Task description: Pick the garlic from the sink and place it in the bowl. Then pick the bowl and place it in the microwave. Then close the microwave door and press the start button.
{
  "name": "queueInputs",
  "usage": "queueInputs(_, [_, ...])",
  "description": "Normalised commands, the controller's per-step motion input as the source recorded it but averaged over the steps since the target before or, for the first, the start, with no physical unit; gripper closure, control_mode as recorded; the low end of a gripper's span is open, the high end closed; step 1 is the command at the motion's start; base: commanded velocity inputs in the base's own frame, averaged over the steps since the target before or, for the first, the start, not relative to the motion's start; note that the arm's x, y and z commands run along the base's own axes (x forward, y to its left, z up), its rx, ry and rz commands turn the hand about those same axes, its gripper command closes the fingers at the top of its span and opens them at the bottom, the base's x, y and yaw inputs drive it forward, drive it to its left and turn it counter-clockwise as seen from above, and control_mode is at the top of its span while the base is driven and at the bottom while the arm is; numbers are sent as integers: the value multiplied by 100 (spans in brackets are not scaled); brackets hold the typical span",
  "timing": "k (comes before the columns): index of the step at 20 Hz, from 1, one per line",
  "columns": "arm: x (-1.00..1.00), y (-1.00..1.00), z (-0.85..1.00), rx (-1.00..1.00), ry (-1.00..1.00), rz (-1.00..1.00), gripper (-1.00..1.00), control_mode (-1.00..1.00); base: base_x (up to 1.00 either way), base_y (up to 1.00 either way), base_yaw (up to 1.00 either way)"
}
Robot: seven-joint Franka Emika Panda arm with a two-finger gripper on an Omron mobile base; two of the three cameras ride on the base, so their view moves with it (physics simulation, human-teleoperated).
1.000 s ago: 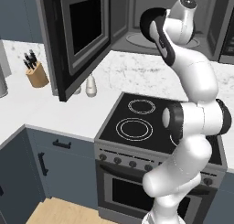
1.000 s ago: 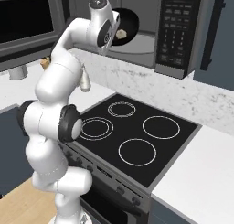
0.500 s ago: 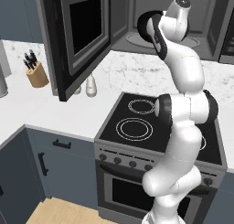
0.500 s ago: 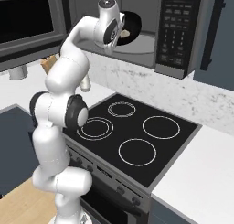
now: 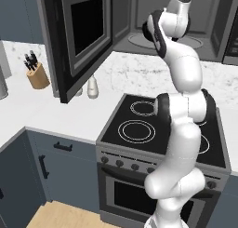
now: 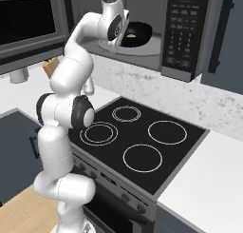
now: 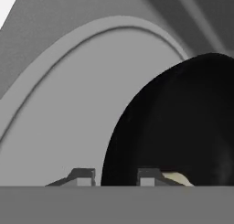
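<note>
Left base view: microwave (image 5: 186, 31) above the stove (image 5: 162, 129), its door (image 5: 83, 36) swung wide open to the left. The arm reaches into the cavity. Knife block (image 5: 37, 73) on the worktop (image 5: 56, 115), near its back left.

Right base view: black bowl (image 6: 135, 34) sits on the turntable (image 6: 152, 47) inside the microwave, garlic (image 6: 132, 36) inside the bowl.

Hand view: pincer (image 7: 116, 177) straddles the bowl's rim, fingertips (image 7: 82, 176) slightly parted; grasping or released cannot be told. Garlic beside the right tip.
</note>
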Motion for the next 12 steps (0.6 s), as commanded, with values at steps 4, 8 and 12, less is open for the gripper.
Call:
queueInputs(4, [0,5,-13,-1,-49,2,-100,-100,0,0,0])
queueInputs(8, [-20,25,-66,-6,-66,0,-100,-100,0,0,0])
queueInputs(12, [-94,87,-100,-23,-66,19,-100,-100,0,0,0])
